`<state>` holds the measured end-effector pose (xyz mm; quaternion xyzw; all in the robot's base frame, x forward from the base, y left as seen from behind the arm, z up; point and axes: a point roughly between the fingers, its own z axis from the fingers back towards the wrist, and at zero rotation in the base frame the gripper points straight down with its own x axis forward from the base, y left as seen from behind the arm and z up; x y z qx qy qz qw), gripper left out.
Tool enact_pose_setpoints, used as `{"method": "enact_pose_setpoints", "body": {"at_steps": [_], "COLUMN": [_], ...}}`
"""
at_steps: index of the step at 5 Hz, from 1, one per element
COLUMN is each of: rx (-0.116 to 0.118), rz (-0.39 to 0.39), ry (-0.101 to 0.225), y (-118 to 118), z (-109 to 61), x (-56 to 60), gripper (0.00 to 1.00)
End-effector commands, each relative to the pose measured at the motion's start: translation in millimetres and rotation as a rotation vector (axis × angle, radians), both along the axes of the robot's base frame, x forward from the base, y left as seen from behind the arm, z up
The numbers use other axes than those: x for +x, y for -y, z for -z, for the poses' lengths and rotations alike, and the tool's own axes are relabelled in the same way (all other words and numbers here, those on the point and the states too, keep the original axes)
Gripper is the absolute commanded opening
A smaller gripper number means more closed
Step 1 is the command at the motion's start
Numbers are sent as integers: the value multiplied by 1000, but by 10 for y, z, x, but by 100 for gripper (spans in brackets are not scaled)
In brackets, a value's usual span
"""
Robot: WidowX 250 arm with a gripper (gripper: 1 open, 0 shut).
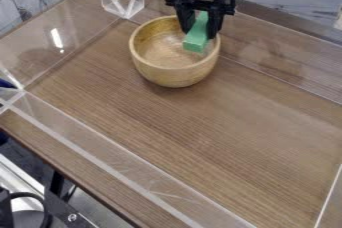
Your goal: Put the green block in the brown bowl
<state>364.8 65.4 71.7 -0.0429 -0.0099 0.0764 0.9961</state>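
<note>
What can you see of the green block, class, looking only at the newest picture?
The green block is a plain, flat, elongated bar with a matte look. It stands tilted at the far right side of the brown bowl, its upper part between the dark jaws. Whether its lower end touches the bowl, I cannot tell.

The bowl sits on the table in the upper middle of the frame, with the block in its upper right part, near the rim.
</note>
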Motion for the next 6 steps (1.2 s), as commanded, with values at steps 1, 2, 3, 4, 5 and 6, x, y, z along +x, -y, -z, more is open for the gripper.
{"method": "enact_pose_setpoints", "body": {"at_steps": [1, 2, 3, 4, 5, 6], "rx": [13, 14, 15, 18, 21, 24], "rz": [-12, -16, -19, -20, -21, -23], "ry": [55, 55, 56, 47, 37, 29], "y": [-73, -93, -108, -120, -133, -144], "z": [-139, -124, -115, -73, -30, 10], "x": [94, 123, 120, 113, 112, 114], "gripper": [0, 0, 0, 0, 0, 0]}}
